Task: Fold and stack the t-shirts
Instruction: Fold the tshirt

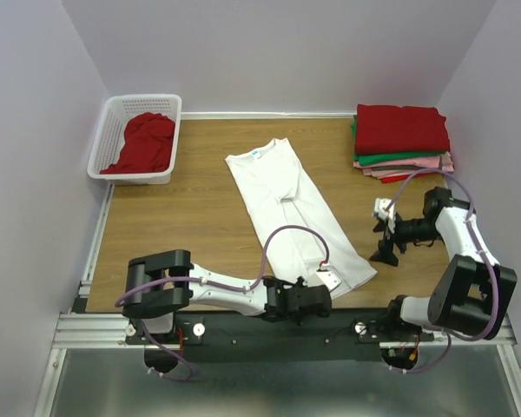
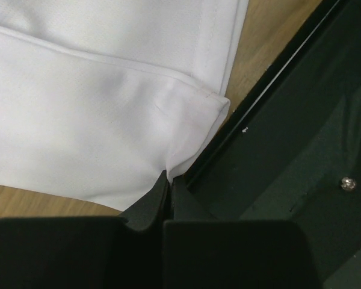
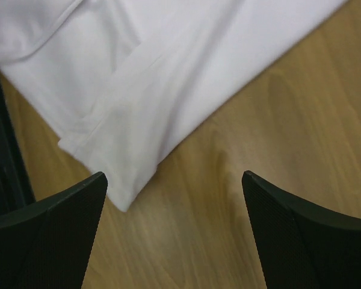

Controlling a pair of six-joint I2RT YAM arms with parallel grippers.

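Grips the lower hem corner of the white t-shirt (image 1: 286, 204) with the left hand (image 2: 168, 183), fingers pressed together on a pinch of cloth, hard against the black rail (image 2: 271, 150) at the table's near edge. Holds the right hand (image 3: 174, 176) wide open and empty, low over bare wood just beside the shirt's other lower corner. Cannot say from the wrist view whether it touches the table (image 1: 182, 217) or hangs just above it.

Finds the white shirt mid-table, slanting from upper centre down to lower right, already narrowed into a long strip with sleeves turned in and the blue label at the top end. Needs folding across its length, then carrying to the pile. Shows a stack of folded shirts (image 1: 401, 130) at upper right, red on top, green and pink beneath, so those look done. Leaves one red shirt (image 1: 146, 141) crumpled in the basket (image 1: 113, 122) at upper left. Puts the task past halfway, probably.

Offers open wood left of the shirt and between shirt and stack. Gives little room at the bottom, with hem and rail nearly touching.
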